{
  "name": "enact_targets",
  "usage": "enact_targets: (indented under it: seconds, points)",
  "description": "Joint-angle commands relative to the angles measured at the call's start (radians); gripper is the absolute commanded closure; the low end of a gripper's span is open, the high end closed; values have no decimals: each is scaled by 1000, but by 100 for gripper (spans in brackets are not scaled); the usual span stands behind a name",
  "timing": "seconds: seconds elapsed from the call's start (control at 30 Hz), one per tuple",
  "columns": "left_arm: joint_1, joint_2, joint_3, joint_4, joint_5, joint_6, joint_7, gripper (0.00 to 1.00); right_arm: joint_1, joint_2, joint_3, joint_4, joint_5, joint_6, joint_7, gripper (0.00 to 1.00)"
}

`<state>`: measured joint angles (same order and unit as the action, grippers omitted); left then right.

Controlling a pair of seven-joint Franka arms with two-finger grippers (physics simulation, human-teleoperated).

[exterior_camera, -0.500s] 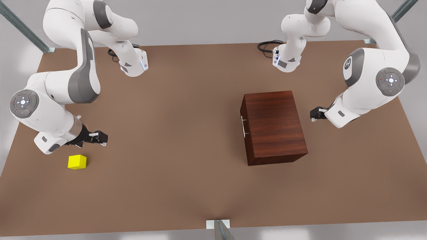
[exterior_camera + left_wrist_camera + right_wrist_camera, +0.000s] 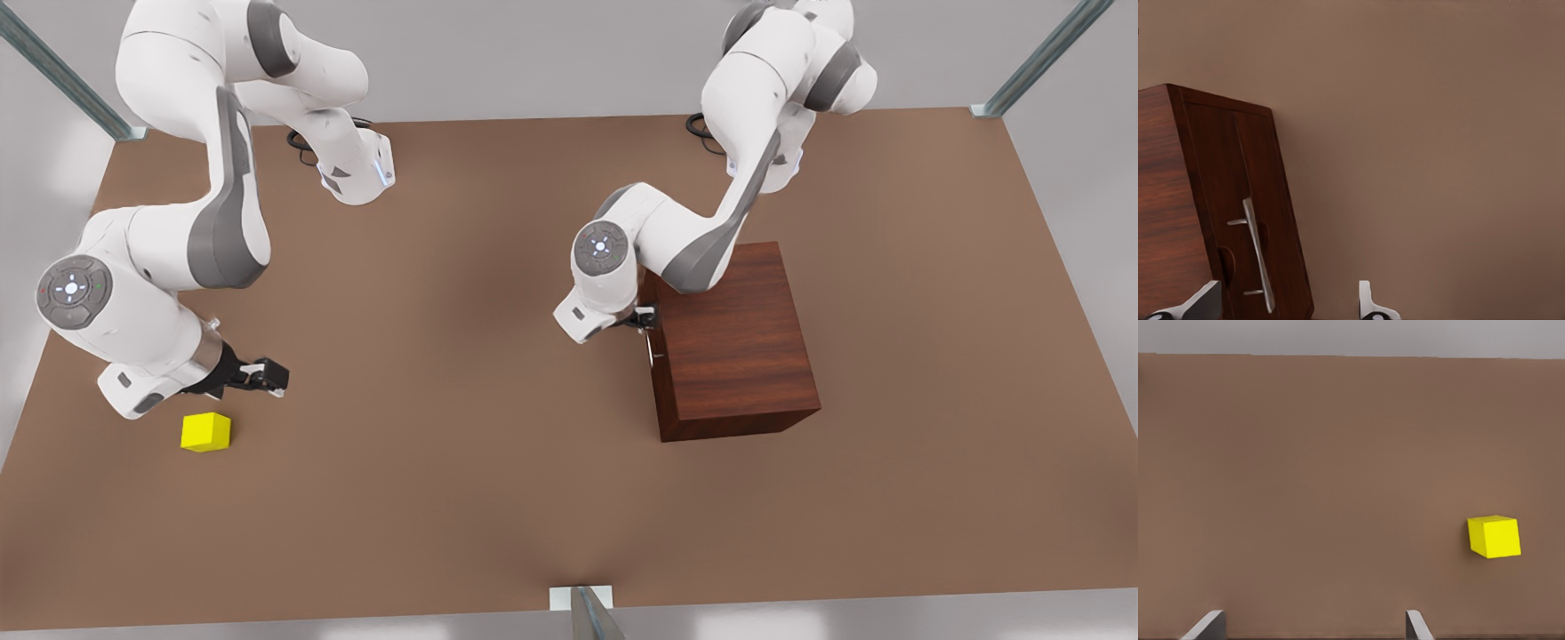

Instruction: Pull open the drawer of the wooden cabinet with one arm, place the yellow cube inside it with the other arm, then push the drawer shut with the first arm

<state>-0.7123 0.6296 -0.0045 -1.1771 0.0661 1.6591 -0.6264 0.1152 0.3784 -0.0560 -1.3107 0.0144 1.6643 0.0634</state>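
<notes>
The wooden cabinet (image 2: 733, 351) stands on the table toward the front view's right, and its drawer (image 2: 1248, 167) sits flush and closed. The silver bar handle (image 2: 654, 343) runs down the drawer front, facing the front view's left. My left gripper (image 2: 647, 318) is open right at that front, with the handle (image 2: 1257, 253) lying between its spread fingertips and apart from both. The yellow cube (image 2: 205, 432) rests on the table at the front view's left. My right gripper (image 2: 267, 377) hovers open just beyond the cube (image 2: 1494, 537), off to one side of it and holding nothing.
The brown table (image 2: 462, 462) stretches wide between the cube and the cabinet. Both arm bases and black cables (image 2: 711, 124) sit along the back edge. A metal bracket (image 2: 580, 597) is fixed at the front edge.
The left arm has swung from the cabinet's far side, across its top, to the handle side. The right gripper has shifted only slightly near the cube.
</notes>
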Motion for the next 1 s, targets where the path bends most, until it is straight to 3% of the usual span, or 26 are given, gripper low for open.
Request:
enact_targets:
  seconds: [0.0, 0.07, 0.17, 0.27, 0.37, 0.47, 0.67, 0.83, 0.97]
  points:
    - [-6, 9, 0, -3, 17, 47, -809, 0, -23, -1, 1, -100, 30, 126, -33, 0]
    - [-16, 39, 0, -6, 67, 24, -811, 2, -58, 39, -1, -128, 27, 221, -108, 0]
    - [-19, 68, 4, -29, 96, 22, -803, 19, -184, 103, 1, -130, 30, 281, -290, 0]
    - [-10, 68, 5, -61, 138, -5, -759, 29, -278, 159, -1, -151, 32, 322, -415, 0]
    - [-12, 68, 5, -85, 144, -7, -720, 33, -330, 185, 1, -191, 32, 368, -491, 0]
    - [-15, 68, 5, -85, 144, -28, -651, 33, -387, 178, 1, -223, 32, 282, -582, 0]
    - [-19, 68, 4, -87, 173, -30, -497, 34, -417, 226, -7, -194, -31, 328, -654, 0]
    - [-18, 79, 4, -88, 188, -36, -444, 34, -411, 439, -2, 37, -62, 351, -680, 0]
    - [-16, 81, 3, -90, 201, -50, -418, 34, -391, 465, -1, 36, -80, 394, -652, 0]
